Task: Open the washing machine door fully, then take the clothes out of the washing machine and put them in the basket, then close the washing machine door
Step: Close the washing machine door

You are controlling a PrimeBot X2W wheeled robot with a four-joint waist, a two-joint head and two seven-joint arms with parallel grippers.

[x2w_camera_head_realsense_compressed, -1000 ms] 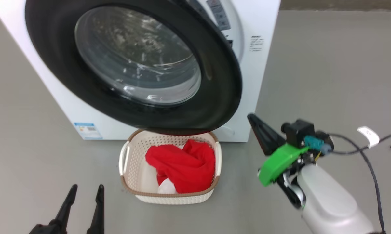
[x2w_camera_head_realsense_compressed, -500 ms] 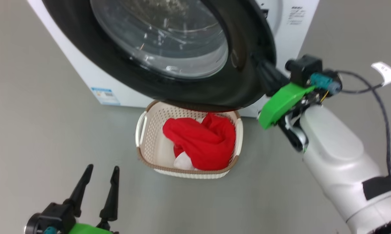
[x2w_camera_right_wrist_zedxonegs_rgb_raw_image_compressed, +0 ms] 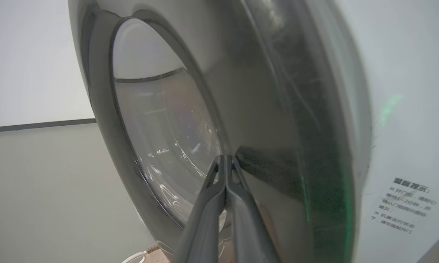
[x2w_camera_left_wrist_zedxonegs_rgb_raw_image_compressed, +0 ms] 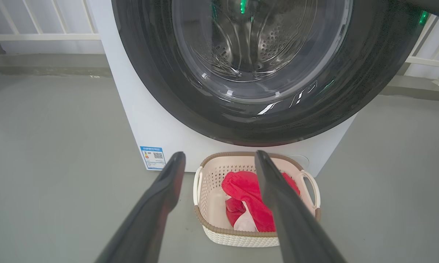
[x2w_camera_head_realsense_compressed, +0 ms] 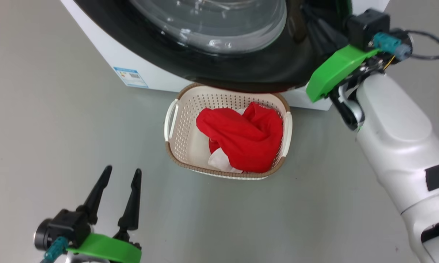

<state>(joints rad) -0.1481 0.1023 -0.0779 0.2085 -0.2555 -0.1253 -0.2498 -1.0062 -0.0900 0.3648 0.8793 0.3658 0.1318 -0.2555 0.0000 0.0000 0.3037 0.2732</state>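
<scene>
The right gripper point(x2w_camera_right_wrist_zedxonegs_rgb_raw_image_compressed: 225, 160) has its two fingers pressed flat together with nothing between them, the tips against the glossy black rim of the washing machine door point(x2w_camera_right_wrist_zedxonegs_rgb_raw_image_compressed: 263, 120), near its inner edge. The door lies close against the white washing machine point(x2w_camera_right_wrist_zedxonegs_rgb_raw_image_compressed: 405, 91); I cannot tell whether it is latched. Beside the door's outer edge a grey printed notice point(x2w_camera_right_wrist_zedxonegs_rgb_raw_image_compressed: 405, 206) in Chinese characters is too small to read.

The left gripper point(x2w_camera_head_realsense_compressed: 122, 169) is spread wide and empty over the grey floor point(x2w_camera_head_realsense_compressed: 58, 128), well apart from the basket point(x2w_camera_head_realsense_compressed: 174, 120). The basket stands on the floor just in front of the machine, its far rim under the door's lower edge. The clothes point(x2w_camera_head_realsense_compressed: 245, 138), red with some white, lie inside it. A small blue label point(x2w_camera_left_wrist_zedxonegs_rgb_raw_image_compressed: 153, 157) with a QR-like square sits low on the machine's front; its text is illegible.
</scene>
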